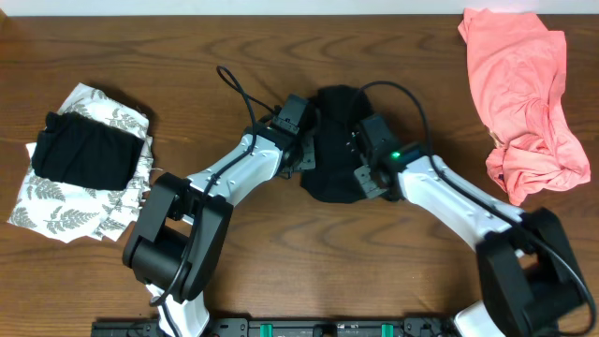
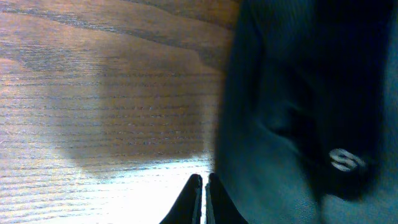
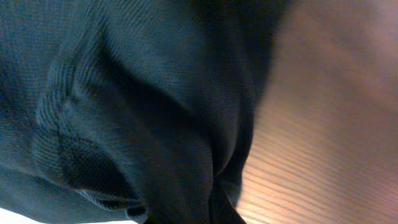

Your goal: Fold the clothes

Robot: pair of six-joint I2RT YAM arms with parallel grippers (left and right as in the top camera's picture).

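The shirt [image 1: 329,183] lies crumpled in a dark heap at the middle of the table [image 1: 187,47], between the two arms, so either one can reach an edge of it. The right tool [image 3: 217,208] is pinched tight on the cloth: in its wrist view the creases run down and gather at the fingertips, which suggests a grip taken to lift or drag that side out flat. The left tool [image 2: 203,193] is also closed, its fingers pressed together just at the shirt's left edge; whether any fabric is caught between them cannot be told. The shirt looks far from folded and probably needs spreading first. A pink garment [image 1: 524,103] sits bunched at the far right, apparently waiting its turn, while a leaf-print garment [image 1: 56,211] with a black piece [image 1: 84,150] laid on it rests at the left, seemingly a finished pile kept well apart.
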